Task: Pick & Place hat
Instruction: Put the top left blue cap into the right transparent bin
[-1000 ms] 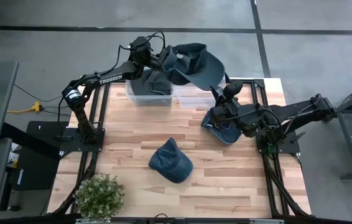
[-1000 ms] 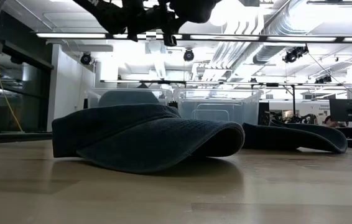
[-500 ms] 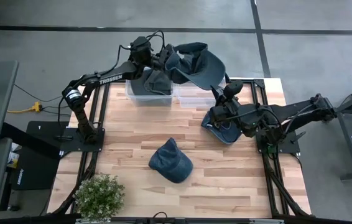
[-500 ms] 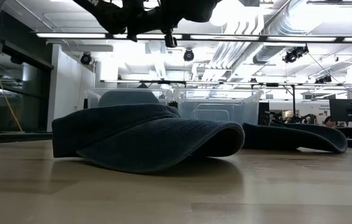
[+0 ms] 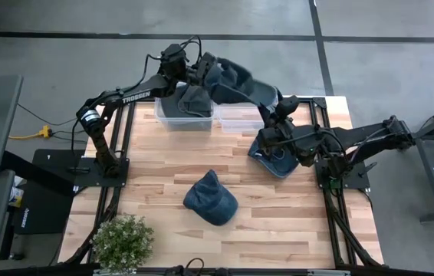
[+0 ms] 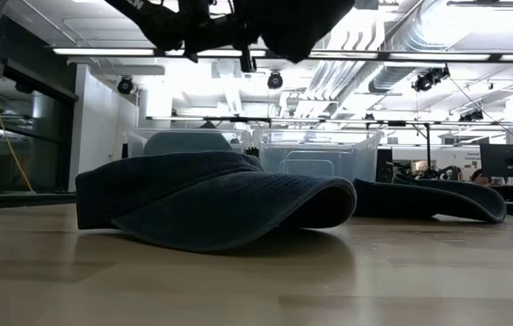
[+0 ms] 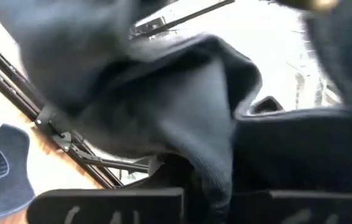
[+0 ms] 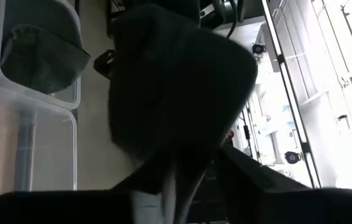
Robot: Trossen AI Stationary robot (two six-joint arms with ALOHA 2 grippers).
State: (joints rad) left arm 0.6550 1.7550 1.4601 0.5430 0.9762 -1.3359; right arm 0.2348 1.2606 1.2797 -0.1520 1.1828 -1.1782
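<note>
A dark blue hat (image 5: 236, 84) hangs in the air over the two clear bins at the table's far edge, stretched as a sagging band between my two grippers. My left gripper (image 5: 200, 73) is shut on its left end. My right gripper (image 5: 273, 115) is at its right end; the hat (image 8: 176, 81) fills that wrist view, and I cannot tell whether they touch. A second hat (image 5: 211, 198) lies on the table's middle on its crown and brim. A third (image 5: 277, 162) lies under the right arm. A fourth (image 5: 190, 100) lies in the left bin. My left gripper holds the hat by a bunched fold of cloth at its left end (image 7: 216, 168), pinched between the two fingers. The fingers come about level from the table's left side. The hat is lifted clear above the bins and sags away toward my right gripper.
Two clear bins (image 5: 185, 116) (image 5: 240, 119) stand side by side at the far edge. A potted plant (image 5: 123, 241) stands at the near left corner. The low view shows the middle hat (image 6: 211, 199) close by and the third hat (image 6: 438, 201) behind it.
The held hat has changed shape: its wide part, which stood spread out above the bins, has collapsed into a narrower sagging band between the two grippers. In the low view its dark mass hangs lower than before. Both arms have stayed in place.
</note>
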